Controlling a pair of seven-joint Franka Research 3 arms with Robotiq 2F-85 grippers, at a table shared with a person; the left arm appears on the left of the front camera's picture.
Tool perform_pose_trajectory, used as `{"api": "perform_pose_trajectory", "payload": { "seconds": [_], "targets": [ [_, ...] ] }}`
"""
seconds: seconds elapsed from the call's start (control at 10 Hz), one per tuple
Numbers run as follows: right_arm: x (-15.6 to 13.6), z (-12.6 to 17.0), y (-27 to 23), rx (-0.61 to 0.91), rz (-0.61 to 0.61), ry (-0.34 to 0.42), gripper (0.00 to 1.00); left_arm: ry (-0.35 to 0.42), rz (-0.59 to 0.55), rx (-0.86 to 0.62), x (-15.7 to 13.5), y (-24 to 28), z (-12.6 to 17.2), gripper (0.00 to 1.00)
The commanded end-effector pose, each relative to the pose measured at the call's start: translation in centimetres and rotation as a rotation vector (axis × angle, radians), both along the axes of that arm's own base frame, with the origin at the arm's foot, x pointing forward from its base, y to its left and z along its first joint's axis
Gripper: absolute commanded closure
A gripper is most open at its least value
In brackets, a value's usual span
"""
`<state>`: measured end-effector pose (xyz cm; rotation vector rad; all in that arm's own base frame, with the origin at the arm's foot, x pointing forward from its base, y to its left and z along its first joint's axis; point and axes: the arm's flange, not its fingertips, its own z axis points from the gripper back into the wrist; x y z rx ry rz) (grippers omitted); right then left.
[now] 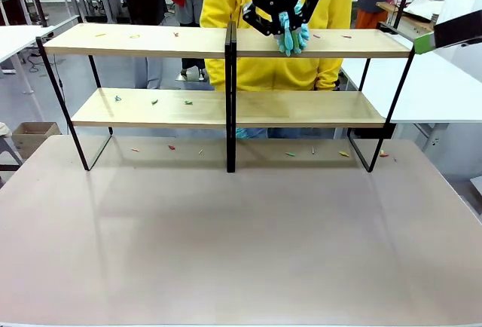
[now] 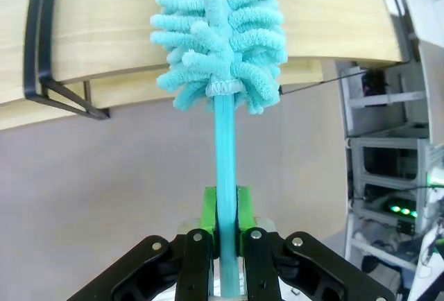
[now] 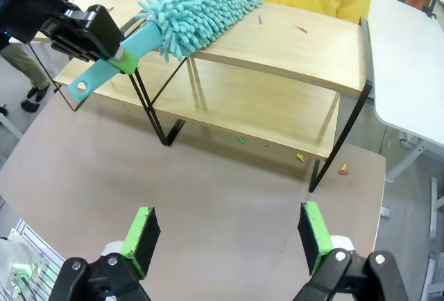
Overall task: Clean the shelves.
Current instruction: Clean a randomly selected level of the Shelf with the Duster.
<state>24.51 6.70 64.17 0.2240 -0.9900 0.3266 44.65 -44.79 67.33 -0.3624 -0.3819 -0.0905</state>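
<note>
The shelves (image 1: pixel 151 41) are two light-wood boards in a thin black frame with a central post (image 1: pixel 230 93), standing across the far half of the table. Small coloured scraps (image 1: pixel 154 102) lie on both boards. My left gripper (image 1: pixel 285 19) is shut on the teal handle (image 2: pixel 224 155) of a fluffy teal duster (image 2: pixel 218 30). The duster's head rests on the top board just right of the post. From the right wrist view, the duster (image 3: pixel 201 6) lies across the top board near the post, held by the left gripper (image 3: pixel 104 48). My right gripper (image 3: pixel 225 238) is open and empty above the table, off the shelves' right end.
A person in a yellow top (image 1: pixel 331 10) stands close behind the shelves. More scraps (image 1: pixel 290 154) lie on the table (image 1: pixel 226 252) under the lower board. White tables (image 1: pixel 444 86) flank both sides, and a cardboard box (image 1: pixel 30 135) sits on the floor at left.
</note>
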Motion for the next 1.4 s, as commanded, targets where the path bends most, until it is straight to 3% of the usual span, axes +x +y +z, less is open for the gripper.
{"api": "perform_pose_trajectory", "payload": {
  "seconds": [0.0, 0.3, 0.6, 0.9, 1.1, 1.3],
  "targets": [
    [0.0, 0.0, -0.1, -0.001, 0.002, 0.002, 0.0, 0.068, -0.097, -0.051, 1.0, -0.4, 0.6, 0.87],
    [0.0, 0.0, -0.1, -0.001, 0.002, 0.002, 0.0, 0.09, -0.264, -0.112, 1.8, -1.2, 0.3, 0.87],
    [0.0, 0.0, -0.1, -0.001, 0.002, 0.002, 0.0, 0.175, -0.466, -0.073, 1.7, -1.2, 0.2, 0.87],
    [0.0, 0.0, -0.1, -0.001, 0.002, 0.002, 0.0, 0.254, -0.742, -0.083, 0.0, 3.1, 2.4, 0.87],
    [0.0, 0.0, -0.1, -0.001, 0.002, 0.002, 0.0, 0.283, -0.949, -0.099, -1.6, 8.9, 4.4, 0.87],
    [0.0, 0.0, -0.1, -0.001, 0.002, 0.002, 0.0, 0.223, -0.886, -0.13, -2.5, 11.4, 5.0, 0.87]
  ]
}}
